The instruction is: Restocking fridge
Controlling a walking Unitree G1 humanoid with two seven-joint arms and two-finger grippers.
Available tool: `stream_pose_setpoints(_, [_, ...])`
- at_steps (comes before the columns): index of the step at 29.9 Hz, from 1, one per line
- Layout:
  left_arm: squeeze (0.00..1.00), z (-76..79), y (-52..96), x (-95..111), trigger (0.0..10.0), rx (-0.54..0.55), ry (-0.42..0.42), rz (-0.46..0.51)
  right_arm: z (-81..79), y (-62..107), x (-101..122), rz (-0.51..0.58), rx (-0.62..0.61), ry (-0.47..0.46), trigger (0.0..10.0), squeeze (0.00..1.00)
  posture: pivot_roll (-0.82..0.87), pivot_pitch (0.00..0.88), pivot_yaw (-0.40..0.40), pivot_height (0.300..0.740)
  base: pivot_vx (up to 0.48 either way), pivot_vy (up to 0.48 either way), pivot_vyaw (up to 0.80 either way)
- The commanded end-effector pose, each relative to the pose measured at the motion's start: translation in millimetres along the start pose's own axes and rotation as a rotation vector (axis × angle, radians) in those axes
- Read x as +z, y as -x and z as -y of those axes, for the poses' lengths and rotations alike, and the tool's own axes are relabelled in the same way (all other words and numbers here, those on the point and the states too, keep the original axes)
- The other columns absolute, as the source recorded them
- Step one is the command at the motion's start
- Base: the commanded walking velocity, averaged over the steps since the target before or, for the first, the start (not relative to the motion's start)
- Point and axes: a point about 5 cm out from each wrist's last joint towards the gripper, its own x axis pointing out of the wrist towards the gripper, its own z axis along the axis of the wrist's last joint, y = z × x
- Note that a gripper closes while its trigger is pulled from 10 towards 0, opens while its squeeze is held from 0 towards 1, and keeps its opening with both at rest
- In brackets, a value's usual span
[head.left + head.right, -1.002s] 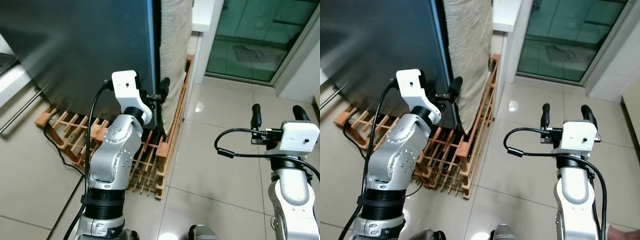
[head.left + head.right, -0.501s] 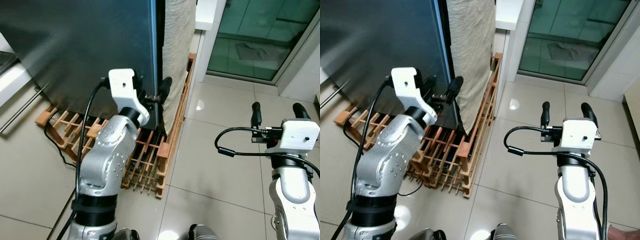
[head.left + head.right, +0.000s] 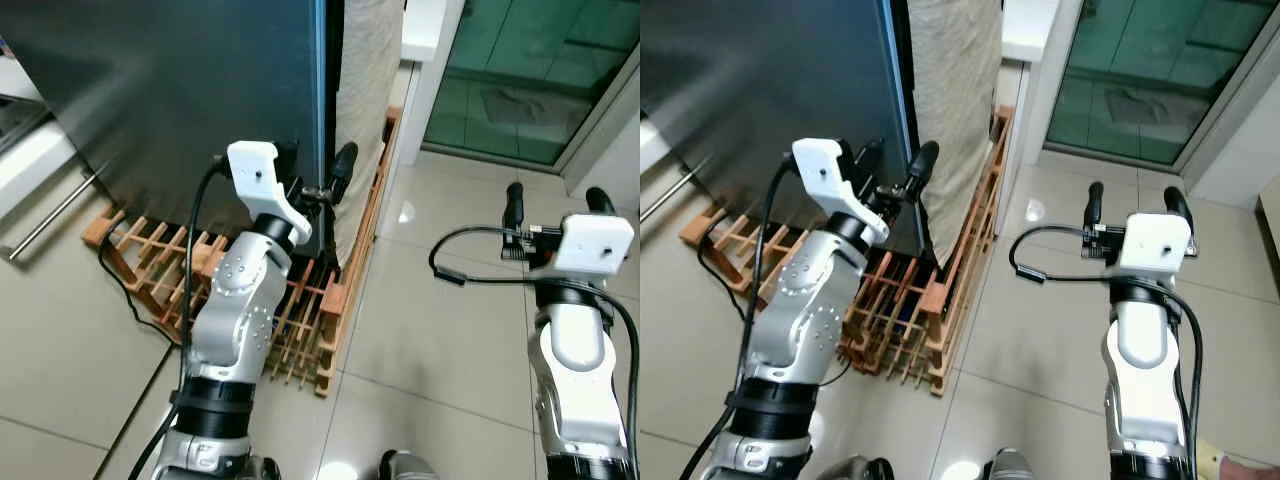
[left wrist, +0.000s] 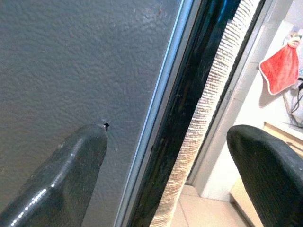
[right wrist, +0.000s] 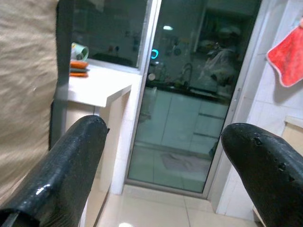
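The fridge's dark door (image 3: 180,90) stands shut ahead on my left. My left gripper (image 3: 318,170) is raised at the door's right edge (image 4: 161,94), open, with one finger (image 4: 75,165) in front of the door face and the other (image 4: 265,161) beyond the edge, beside a beige cloth (image 3: 365,90). Whether a finger touches the door I cannot tell. My right gripper (image 3: 555,200) is held up over the tiled floor on the right, open, with nothing between its fingers (image 5: 71,156).
A wooden slatted rack (image 3: 300,310) lies on the floor under the fridge, with a black cable (image 3: 130,290) trailing off it. A metal bar handle (image 3: 55,215) runs at the left. A glass door (image 3: 520,60) is at the back right. A red cloth (image 4: 281,71) hangs on the wall.
The view has shifted slightly, so the fridge sits further right in the picture. My left gripper stays at the door's edge; its forearm has swung a little. The right arm has reached a little further forward.
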Motion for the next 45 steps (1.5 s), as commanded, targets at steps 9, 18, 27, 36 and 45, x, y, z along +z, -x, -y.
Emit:
stream_pose_setpoints(9, [0.0,14.3,-12.8,-3,10.0,-0.066,-0.028,0.047,-5.9,-8.5,0,0.036,-0.006,-0.014,10.0,0.22,-0.22,0.078,0.031,0.732,0.0,0.0,0.0])
stream_pose_setpoints(18, [0.0,17.9,-10.6,-2,10.0,-0.088,-0.005,0.051,-8.9,-5.4,-3,0.032,0.008,-0.019,10.0,0.22,-0.22,0.064,0.036,0.732,0.0,0.0,0.0])
stream_pose_setpoints(27, [0.0,21.1,-15.5,-6,10.0,-0.103,-0.008,0.007,-15.1,-6.1,-6,0.03,0.017,-0.03,10.0,0.22,-0.21,0.046,0.048,0.732,0.0,0.0,0.0])
stream_pose_setpoints(36, [0.0,34.7,-28.6,-15,10.0,-0.126,0.024,-0.076,-15.2,-5.8,-7,0.036,0.014,-0.028,10.0,0.22,-0.21,0.033,0.055,0.732,0.0,0.0,0.0])
stream_pose_setpoints(45, [0.0,34.8,-47.0,-24,10.0,-0.079,0.026,-0.137,-13.9,-2.3,-6,0.035,0.009,-0.023,10.0,0.22,-0.22,0.037,0.059,0.732,0.0,0.0,0.0])
